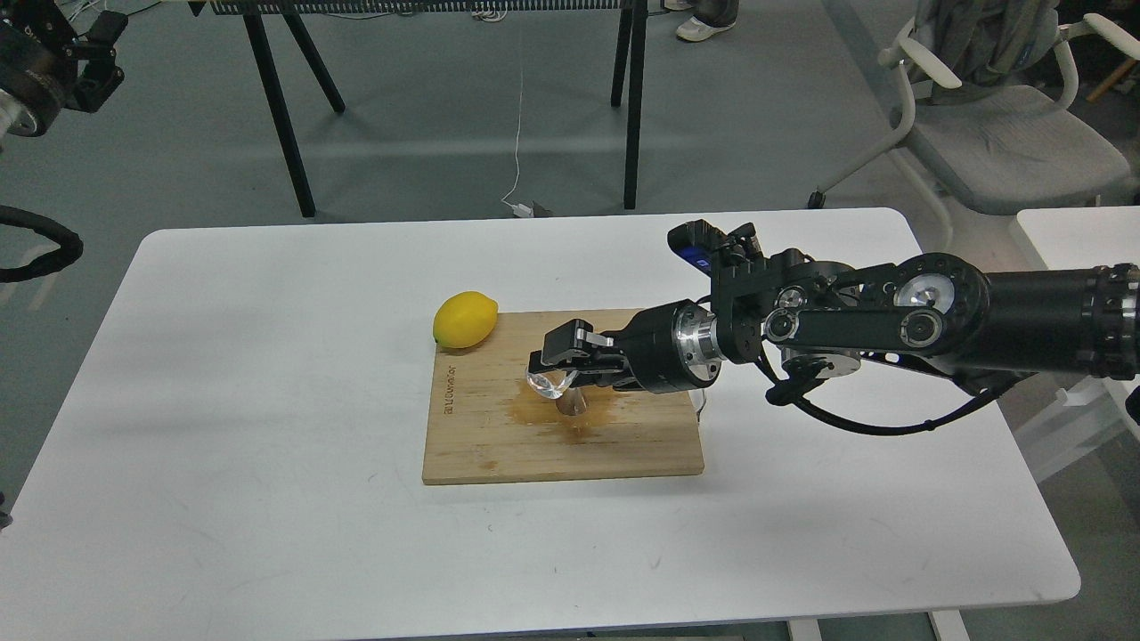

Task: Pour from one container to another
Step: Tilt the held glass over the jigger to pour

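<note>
My right gripper [554,363] reaches in from the right over the wooden board [499,450] and is shut on the small clear glass tumbler [547,383], which is tipped over on its side. Right beneath it stands the steel jigger [571,405]; only its lower cone shows, the rest is behind the tumbler and my fingers. A brownish wet patch [534,411] spreads on the board around the jigger. My left gripper [93,53] is raised at the top left corner, far off the table, its fingers apart with nothing between them.
A yellow lemon [464,320] lies at the board's far left corner. The board sits mid-way on a white table [223,401]. Black table legs [285,107] and a grey chair [1006,133] stand on the floor behind.
</note>
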You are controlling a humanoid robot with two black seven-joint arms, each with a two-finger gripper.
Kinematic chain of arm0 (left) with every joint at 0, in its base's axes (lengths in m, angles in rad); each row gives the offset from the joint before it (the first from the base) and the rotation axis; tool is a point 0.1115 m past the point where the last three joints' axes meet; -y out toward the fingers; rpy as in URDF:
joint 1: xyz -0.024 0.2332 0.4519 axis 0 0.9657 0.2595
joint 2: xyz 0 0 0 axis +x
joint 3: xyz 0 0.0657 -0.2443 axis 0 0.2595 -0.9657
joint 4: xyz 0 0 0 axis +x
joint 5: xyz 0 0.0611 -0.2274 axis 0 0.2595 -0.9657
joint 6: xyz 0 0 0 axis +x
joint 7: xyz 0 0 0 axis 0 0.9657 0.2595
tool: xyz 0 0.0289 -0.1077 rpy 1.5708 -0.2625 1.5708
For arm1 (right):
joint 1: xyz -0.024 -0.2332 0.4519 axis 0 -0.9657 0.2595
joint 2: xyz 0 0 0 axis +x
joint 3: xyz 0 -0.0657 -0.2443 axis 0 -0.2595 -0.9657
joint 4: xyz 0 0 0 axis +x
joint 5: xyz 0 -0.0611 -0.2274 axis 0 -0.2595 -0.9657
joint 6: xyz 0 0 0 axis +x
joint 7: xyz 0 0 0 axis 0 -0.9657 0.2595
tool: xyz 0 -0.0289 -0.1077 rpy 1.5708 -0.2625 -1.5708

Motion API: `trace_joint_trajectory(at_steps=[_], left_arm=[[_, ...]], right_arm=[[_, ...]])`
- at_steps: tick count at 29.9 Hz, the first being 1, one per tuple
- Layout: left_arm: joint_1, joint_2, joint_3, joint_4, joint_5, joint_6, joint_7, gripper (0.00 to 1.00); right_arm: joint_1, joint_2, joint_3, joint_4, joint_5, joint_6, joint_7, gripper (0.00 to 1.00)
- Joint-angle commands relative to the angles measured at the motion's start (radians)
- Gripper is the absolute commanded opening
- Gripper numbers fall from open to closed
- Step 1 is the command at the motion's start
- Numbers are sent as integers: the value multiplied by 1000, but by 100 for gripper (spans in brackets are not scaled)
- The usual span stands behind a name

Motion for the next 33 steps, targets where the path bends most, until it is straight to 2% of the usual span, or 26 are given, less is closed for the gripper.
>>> trace_joint_trajectory(at_steps=[1,33], left_arm=[[0,0,0,0,1,0,0,100],[0,0,2,0,1,0,0,100]], right_arm=[[-2,0,3,2,16,-3,0,2],[-119,-12,87,-7,65,-56,-16,2]])
